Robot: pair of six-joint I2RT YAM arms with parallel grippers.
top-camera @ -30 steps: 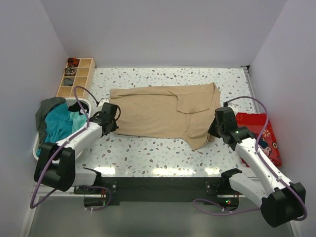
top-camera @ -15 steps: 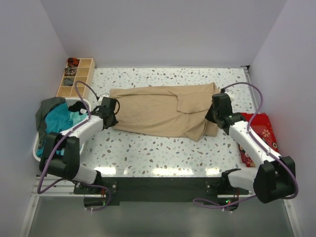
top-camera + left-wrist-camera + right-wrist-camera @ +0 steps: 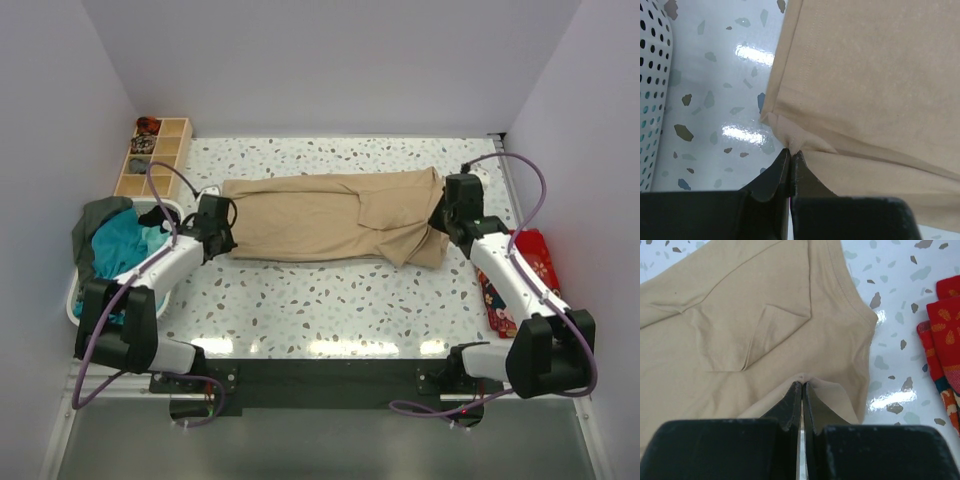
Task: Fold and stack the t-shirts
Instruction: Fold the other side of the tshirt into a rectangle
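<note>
Spread as a long band across the middle of the terrazzo table [image 3: 330, 300], collar end to the right: the sandy-beige t-shirt [image 3: 330, 222], with one sleeve folded in over the body. Pinched at its left hem corner by the left gripper [image 3: 790, 152], jaws pressed together with a small peak of cloth drawn up between them. Pinched likewise at the collar end by the right gripper [image 3: 801, 385], fingers closed tight on a fold of the fabric just below the neckline. Probably in the middle of the lengthwise fold, though hard to tell from above how many layers lie under each pinch. To do it well: carry both ends at equal height and equal pace, hold the cloth lightly taut between the two grips so that no sag forms in the middle, lay the held edge straight along the opposite edge, then let go on both sides together and low over the table. Beside the left arm, the white basket [image 3: 170, 209] with a teal shirt [image 3: 118, 250] and a dark grey-green shirt [image 3: 95, 220] waiting inside. Just right of the right arm, a red patterned cloth [image 3: 520, 275], better left untouched.
</note>
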